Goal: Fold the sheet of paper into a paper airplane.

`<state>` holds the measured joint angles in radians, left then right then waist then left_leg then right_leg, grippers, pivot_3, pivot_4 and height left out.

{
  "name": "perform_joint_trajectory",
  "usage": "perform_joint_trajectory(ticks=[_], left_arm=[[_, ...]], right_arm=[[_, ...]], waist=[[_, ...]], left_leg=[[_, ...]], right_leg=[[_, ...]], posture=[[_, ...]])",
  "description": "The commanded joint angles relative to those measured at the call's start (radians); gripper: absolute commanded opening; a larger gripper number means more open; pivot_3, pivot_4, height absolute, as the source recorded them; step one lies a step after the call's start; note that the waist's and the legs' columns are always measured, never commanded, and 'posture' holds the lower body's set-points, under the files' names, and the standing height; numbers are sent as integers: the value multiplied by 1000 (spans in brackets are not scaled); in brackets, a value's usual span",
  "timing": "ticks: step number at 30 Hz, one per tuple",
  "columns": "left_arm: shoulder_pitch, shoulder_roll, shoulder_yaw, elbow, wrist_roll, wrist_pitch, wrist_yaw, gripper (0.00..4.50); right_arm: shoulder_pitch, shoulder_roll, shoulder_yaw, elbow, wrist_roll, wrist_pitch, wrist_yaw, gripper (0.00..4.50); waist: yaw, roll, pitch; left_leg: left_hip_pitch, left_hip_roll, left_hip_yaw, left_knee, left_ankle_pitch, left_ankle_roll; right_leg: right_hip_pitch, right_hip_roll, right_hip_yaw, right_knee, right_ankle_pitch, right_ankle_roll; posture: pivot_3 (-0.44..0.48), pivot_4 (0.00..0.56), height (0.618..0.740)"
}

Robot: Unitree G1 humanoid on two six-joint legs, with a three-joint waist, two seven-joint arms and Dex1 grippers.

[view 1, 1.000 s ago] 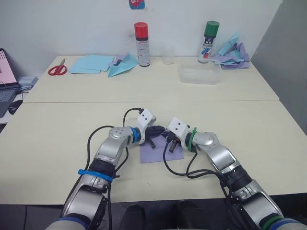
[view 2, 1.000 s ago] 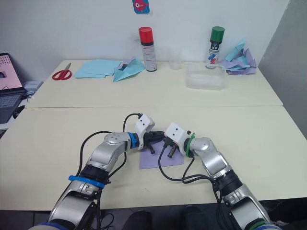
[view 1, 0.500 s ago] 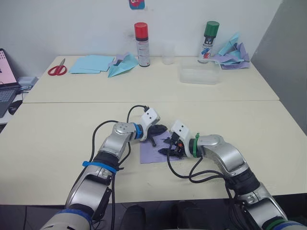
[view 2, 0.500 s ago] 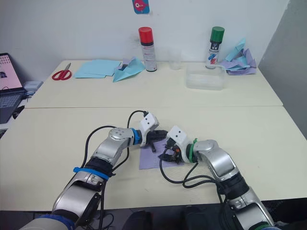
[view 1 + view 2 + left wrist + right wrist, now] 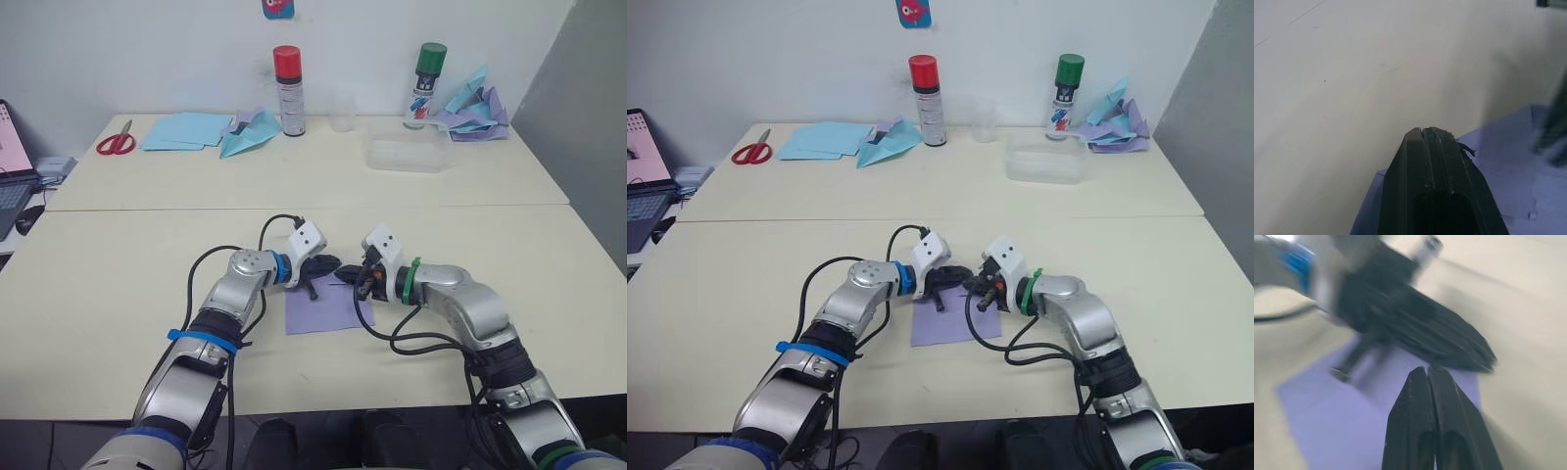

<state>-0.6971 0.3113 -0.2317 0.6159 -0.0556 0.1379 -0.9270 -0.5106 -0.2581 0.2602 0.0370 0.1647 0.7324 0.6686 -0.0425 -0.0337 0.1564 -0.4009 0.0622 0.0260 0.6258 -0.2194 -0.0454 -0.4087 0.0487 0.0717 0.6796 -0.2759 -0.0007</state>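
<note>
The sheet of paper [image 5: 325, 307], pale lavender, lies flat on the near table between my two arms. My left gripper [image 5: 329, 263] is shut, its tip low over the sheet's far edge; the left wrist view shows the closed fingertips [image 5: 1422, 131] above the paper [image 5: 1508, 166]. My right gripper [image 5: 363, 281] is shut too, pointing toward the left one over the sheet's far right corner. In the right wrist view its closed fingers [image 5: 1426, 382] aim at the left gripper [image 5: 1415, 335] with the paper [image 5: 1337, 416] beneath. I see no paper pinched in either gripper.
On the far table stand a red-capped spray can [image 5: 288, 90], a green-capped can [image 5: 427, 84], a clear cup [image 5: 341, 117] and a clear plastic box [image 5: 407, 155]. Light blue sheets [image 5: 186, 129], a light blue plane [image 5: 245, 137], scissors [image 5: 117, 142] and a heap of planes [image 5: 472, 106] lie there.
My right gripper has risen a little from above the right side of the sheet to over its far right corner. The left gripper shifted slightly forward earlier and now holds still.
</note>
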Motion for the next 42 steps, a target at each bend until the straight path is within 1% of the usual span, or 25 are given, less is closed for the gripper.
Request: perform_joint_trajectory(ticks=[1,5,8,14,16,19,22,24,27,31,34,38,42], left_arm=[[19,13,-21,48,42,12,3,0],[15,10,-21,55,44,8,1,0],[17,12,-23,55,45,6,1,0],[19,14,-23,57,45,4,2,0],[19,16,-21,59,45,2,2,0],[20,20,-17,59,45,0,2,0],[23,22,-17,55,44,0,-1,0],[25,23,-18,51,44,0,-3,0],[25,21,-21,48,44,-2,-4,0],[17,14,-8,23,30,-15,-1,0],[21,14,4,-48,16,0,8,0],[59,14,15,-192,-20,49,-4,0],[102,4,4,-251,-22,81,2,0]], right_arm=[[-15,5,7,36,-45,-49,-49,7],[3,-16,11,38,-57,-41,-52,7],[32,-57,5,5,-56,-25,-36,7],[115,-132,2,-129,-12,29,11,7],[131,-129,-13,-166,8,28,9,7],[124,-102,-49,-184,26,-43,-3,7],[94,-30,-95,-157,46,-101,-51,7],[83,-3,-85,-123,30,-120,-64,7],[69,14,-37,-50,-9,-122,-71,7],[67,13,15,19,-51,-111,-75,7],[79,-7,38,17,-71,-101,-67,7],[88,-21,52,6,-81,-109,-53,7],[94,-24,52,2,-78,-112,-51,7]], waist=[[0,0,0],[-2,0,0],[-2,0,0],[-2,0,0],[-2,0,-1],[-3,0,-1],[-6,0,-1],[-9,0,-1],[-11,-1,-1],[-12,-1,-1],[-14,-1,-1],[-14,0,-1],[-13,-1,-1]], left_leg=[[0,0,0,0,0,0],[0,0,0,0,0,0],[0,0,0,0,0,0],[0,0,0,0,0,0],[1,0,-1,0,0,0],[1,0,-1,0,0,0],[1,0,-1,0,0,0],[1,0,-1,0,0,0],[1,0,0,0,0,0],[1,0,0,0,0,0],[1,0,0,0,0,0],[0,0,0,0,0,0],[0,0,-1,0,0,0]], right_leg=[[0,0,0,0,0,0],[0,0,0,0,0,0],[0,0,0,0,0,0],[1,0,0,0,0,0],[1,0,0,0,0,0],[1,0,0,0,0,0],[1,0,0,0,0,0],[1,0,0,1,0,1],[1,0,0,0,1,1],[1,0,0,0,1,1],[1,0,0,0,1,1],[1,0,0,0,0,1],[0,0,1,0,0,1]], posture=[[0,150,740],[0,150,740],[0,150,740],[0,150,740],[0,150,740],[0,150,740],[0,150,740],[0,150,740],[0,150,740],[0,150,740],[0,150,740],[0,150,740],[0,150,740]])
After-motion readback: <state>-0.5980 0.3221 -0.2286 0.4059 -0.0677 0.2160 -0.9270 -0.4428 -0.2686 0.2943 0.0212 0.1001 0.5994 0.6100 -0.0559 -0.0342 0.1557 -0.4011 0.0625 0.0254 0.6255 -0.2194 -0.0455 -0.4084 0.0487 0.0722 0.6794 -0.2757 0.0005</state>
